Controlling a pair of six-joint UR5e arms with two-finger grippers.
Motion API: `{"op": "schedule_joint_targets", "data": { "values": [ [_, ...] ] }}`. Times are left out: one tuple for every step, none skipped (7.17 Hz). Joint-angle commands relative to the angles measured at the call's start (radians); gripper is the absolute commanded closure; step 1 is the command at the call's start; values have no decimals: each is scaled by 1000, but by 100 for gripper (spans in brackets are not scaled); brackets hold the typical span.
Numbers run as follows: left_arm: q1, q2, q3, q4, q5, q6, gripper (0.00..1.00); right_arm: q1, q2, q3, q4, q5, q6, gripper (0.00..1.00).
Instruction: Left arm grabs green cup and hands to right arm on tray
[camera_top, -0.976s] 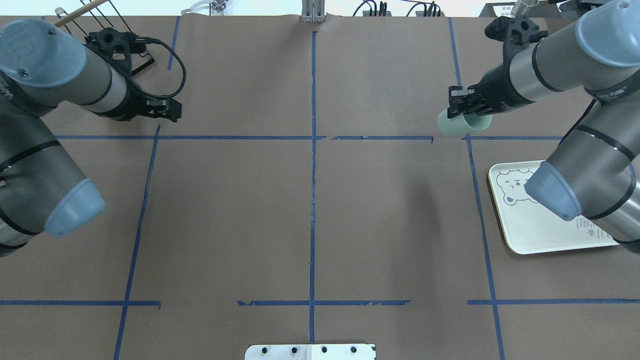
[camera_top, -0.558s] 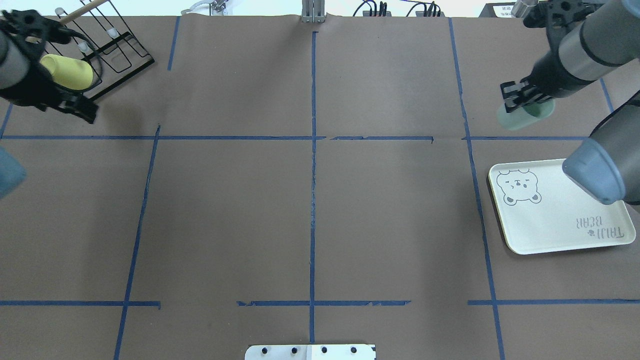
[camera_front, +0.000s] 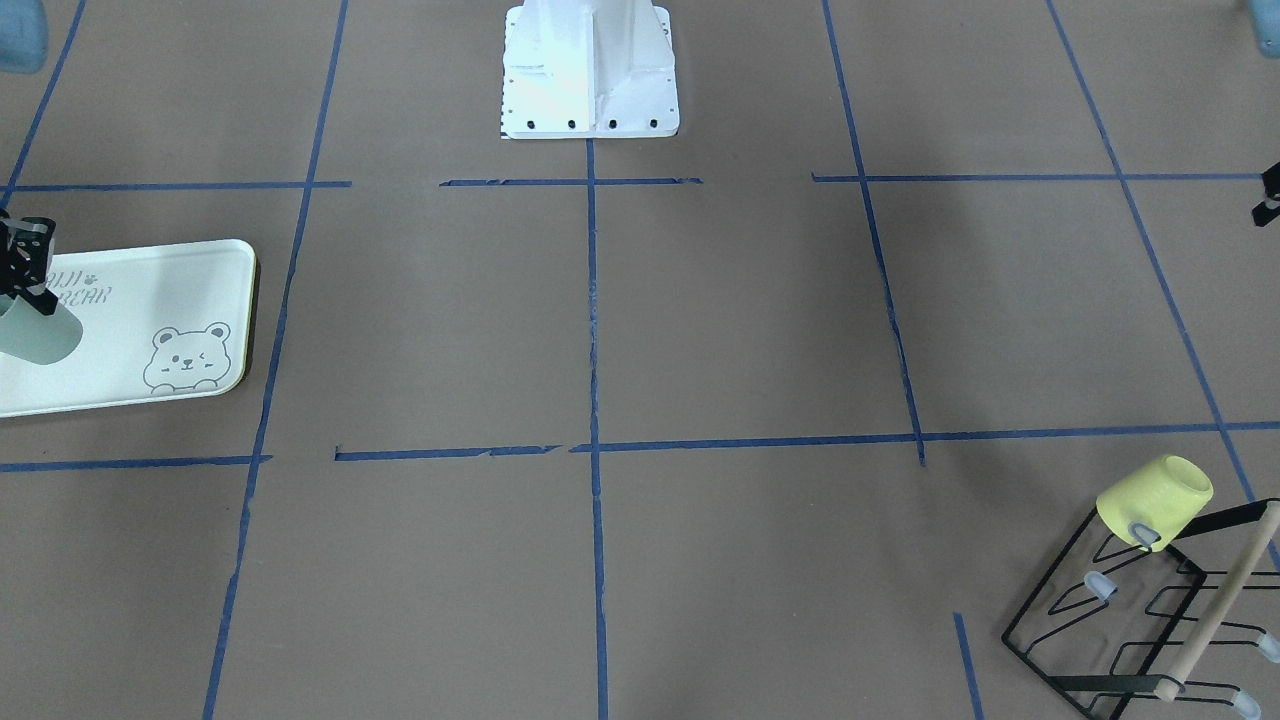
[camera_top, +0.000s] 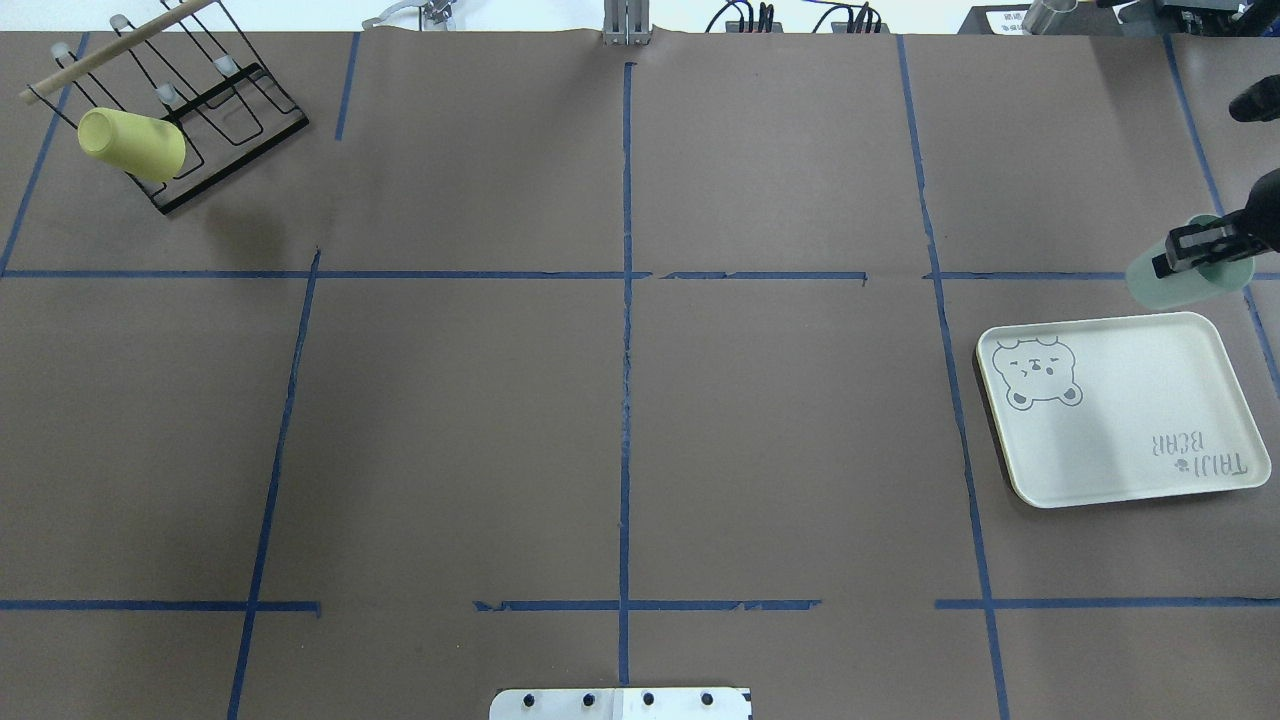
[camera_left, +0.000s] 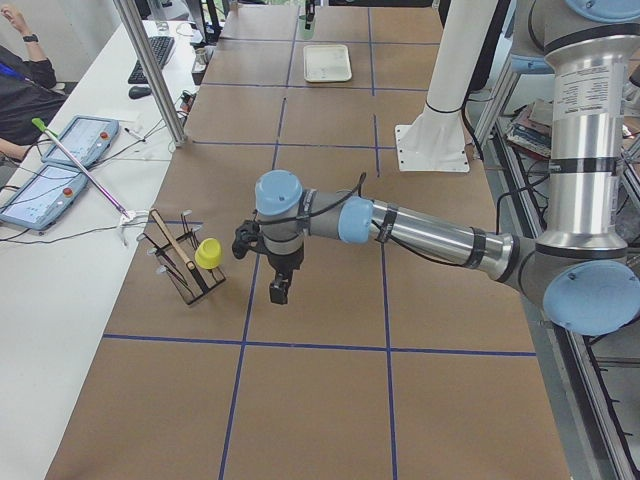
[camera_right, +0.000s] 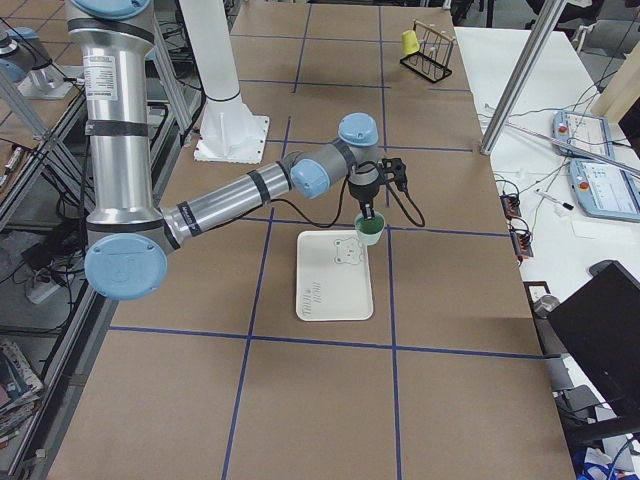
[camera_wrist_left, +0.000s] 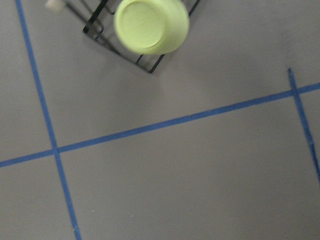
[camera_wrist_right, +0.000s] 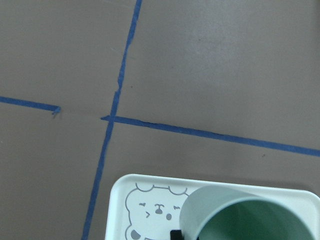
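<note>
My right gripper (camera_top: 1195, 250) is shut on the rim of the pale mint-green cup (camera_top: 1190, 272) and holds it in the air, mouth up, over the far edge of the tray (camera_top: 1120, 420). The front view shows the cup (camera_front: 35, 335) over the tray (camera_front: 140, 310), and the right wrist view shows the cup's open mouth (camera_wrist_right: 250, 212) above the tray's bear drawing (camera_wrist_right: 150, 210). The exterior right view shows the same (camera_right: 368, 232). My left gripper (camera_left: 278, 290) hangs over the table beside the rack. I cannot tell whether it is open or shut.
A black wire rack (camera_top: 215, 105) with a wooden rod stands at the far left corner and carries a yellow cup (camera_top: 130, 143), which also shows in the left wrist view (camera_wrist_left: 151, 25). The white robot base (camera_front: 590, 70) sits at the near middle. Blue tape lines cross the brown table.
My right arm has carried the green cup to the right, from the table's far middle-right to the tray's far edge. My left arm has drawn back to the left, out of the overhead view.
</note>
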Motion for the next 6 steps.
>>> {"op": "schedule_joint_targets", "data": {
  "values": [
    [-120, 177, -10, -21, -9, 65, 0, 6, -113, 3, 98, 2, 23, 100],
    [-151, 217, -14, -47, -13, 63, 0, 4, -126, -3, 158, -5, 107, 97],
    [-158, 228, -11, -49, -57, 59, 0, 0, -132, -19, 209, -33, 204, 96],
    [-158, 227, -11, -49, -61, 54, 0, -52, -152, -57, 288, -71, 217, 100],
    [-158, 225, -13, -49, -61, 54, 0, -116, -152, -104, 357, -138, 272, 100],
    [-158, 222, -13, -49, -61, 54, 0, -193, -144, -127, 414, -215, 353, 100]
  ]
}}
